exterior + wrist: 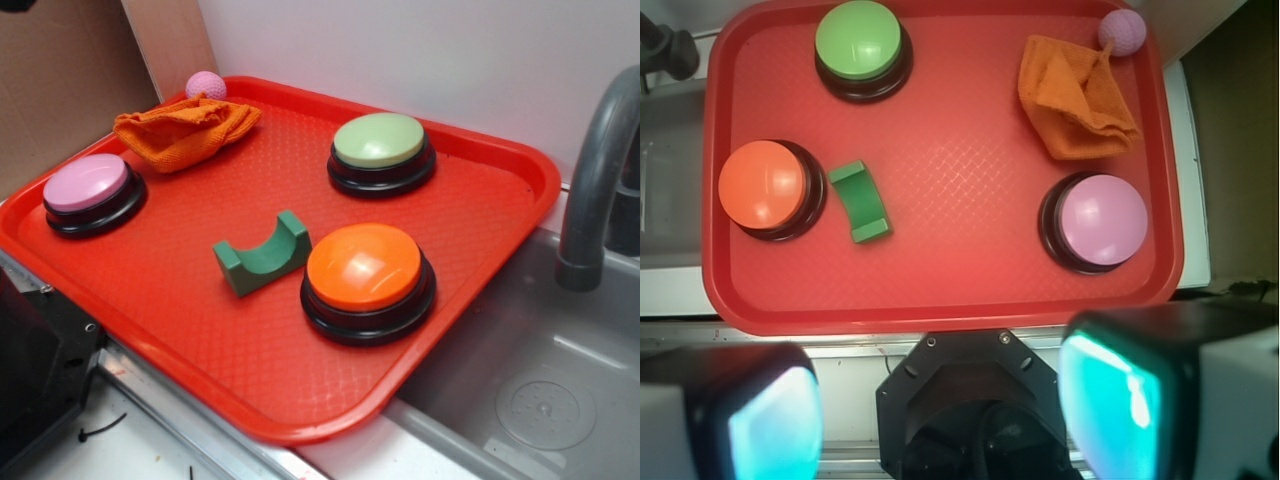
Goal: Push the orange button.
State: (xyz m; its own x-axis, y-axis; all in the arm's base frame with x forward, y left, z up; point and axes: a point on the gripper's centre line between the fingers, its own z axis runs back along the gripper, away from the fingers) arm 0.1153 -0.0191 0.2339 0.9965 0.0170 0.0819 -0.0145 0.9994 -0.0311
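Observation:
The orange button point(365, 268), a glossy orange dome on a black base, sits on the red tray point(250, 370) near its right front side. In the wrist view the orange button point(765, 185) lies at the tray's left. My gripper point(940, 410) is open and empty, high above the robot base beside the tray's near edge, far from the button. Its two fingers with teal pads point(1110, 400) frame the bottom of the wrist view. The gripper does not show in the exterior view.
On the tray are a pale green button point(380, 150), a pink button point(90, 190), a green arch block point(262, 252), an orange cloth point(185, 130) and a pink ball point(205, 85). A grey sink point(540, 390) with a faucet point(600, 170) lies to the right.

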